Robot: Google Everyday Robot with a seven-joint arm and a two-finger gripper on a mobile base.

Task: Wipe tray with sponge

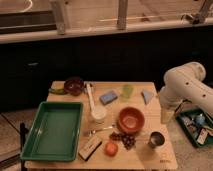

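The large bright-green tray (52,131) lies on the left part of the wooden table, empty. The small light-blue sponge (108,96) lies flat near the table's middle back, to the right of the tray and apart from it. My white arm reaches in from the right. Its gripper (167,116) hangs at the table's right edge, well to the right of the sponge and far from the tray. It holds nothing that I can see.
On the table are a dark bowl (74,85), a white cup (98,114), a pale-green cup (127,91), a grey-blue triangular piece (147,95), an orange bowl (131,120), grapes (125,139), a metal cup (157,139) and a tan-and-black block (90,147). A green bin of clutter (197,128) stands off the table's right side.
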